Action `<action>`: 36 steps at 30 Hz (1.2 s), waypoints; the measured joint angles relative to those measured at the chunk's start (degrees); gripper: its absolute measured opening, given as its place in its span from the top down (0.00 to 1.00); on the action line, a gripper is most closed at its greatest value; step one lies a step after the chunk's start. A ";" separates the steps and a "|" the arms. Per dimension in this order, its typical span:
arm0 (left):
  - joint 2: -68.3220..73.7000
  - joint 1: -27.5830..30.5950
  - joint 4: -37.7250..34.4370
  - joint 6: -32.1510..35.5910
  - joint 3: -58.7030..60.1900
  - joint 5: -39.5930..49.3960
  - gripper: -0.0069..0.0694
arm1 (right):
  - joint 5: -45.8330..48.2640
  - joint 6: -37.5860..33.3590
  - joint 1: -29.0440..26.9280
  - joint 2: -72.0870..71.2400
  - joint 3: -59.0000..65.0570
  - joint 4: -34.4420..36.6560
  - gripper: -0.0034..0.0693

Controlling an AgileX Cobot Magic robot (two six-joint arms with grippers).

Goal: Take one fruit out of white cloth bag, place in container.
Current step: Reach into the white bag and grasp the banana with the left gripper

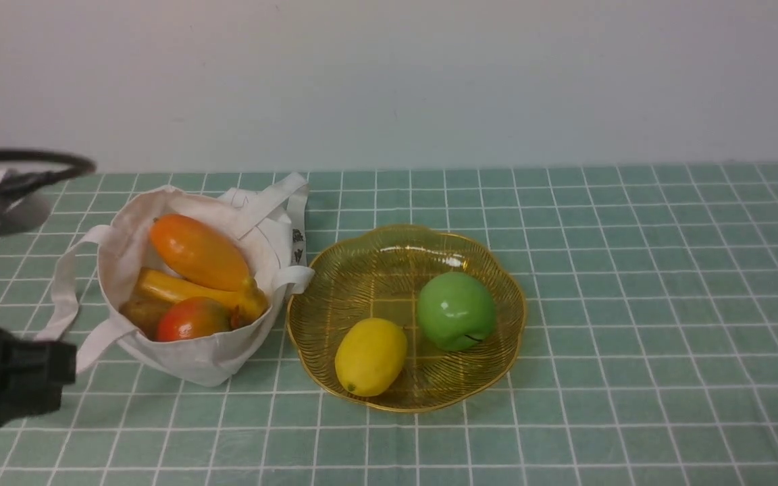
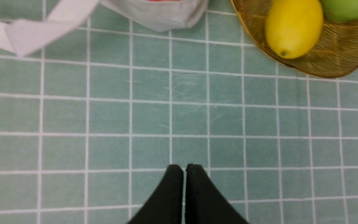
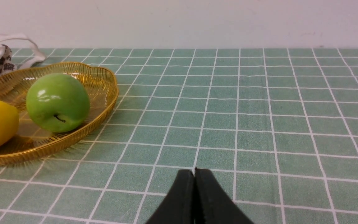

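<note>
The white cloth bag [image 1: 186,361] stands open at the left on the green checked cloth. Inside it the long yellow-orange banana [image 1: 183,288] lies beneath a fat orange oval fruit [image 1: 198,251]. A red-green fruit [image 1: 193,318] sits beside the banana. To the bag's right is the amber scalloped bowl [image 1: 375,277]. My left gripper [image 2: 184,168] is shut and empty over bare cloth, short of the bag's bottom edge [image 2: 163,14]. My right gripper [image 3: 194,172] is also shut and empty, on the far side of the bowl [image 3: 104,99] from the bag. It does not show in the front view.
The bowl holds a yellow lemon [image 1: 370,356] and a green apple [image 1: 456,310]. A brownish fruit [image 1: 142,314] lies low in the bag. The bag's straps [image 1: 65,290] trail on the cloth. My left arm's black body [image 1: 11,381] fills the lower left. A black cable [image 1: 31,162] loops at the far left.
</note>
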 joint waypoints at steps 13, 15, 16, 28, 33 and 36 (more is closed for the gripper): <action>26.75 -5.17 0.10 2.00 -15.31 -6.07 0.50 | 0.00 0.00 0.00 0.00 0.00 0.00 0.97; 30.73 -6.88 0.10 3.89 -17.95 -7.34 0.38 | 0.00 0.00 0.00 0.00 0.00 0.00 0.97; 32.18 -7.52 0.10 4.90 -18.72 -8.12 0.34 | 0.00 0.00 0.00 0.00 0.00 0.00 0.97; 43.62 -9.14 0.08 16.39 -20.76 -16.69 0.16 | 0.00 0.00 0.00 0.00 0.00 0.00 0.97; 45.75 -9.14 0.47 16.53 -20.83 -19.32 0.19 | 0.00 0.00 0.00 0.00 0.00 0.00 0.97; 47.44 -9.14 2.02 16.13 -20.94 -21.15 0.27 | 0.00 0.00 0.00 0.00 0.00 0.00 0.97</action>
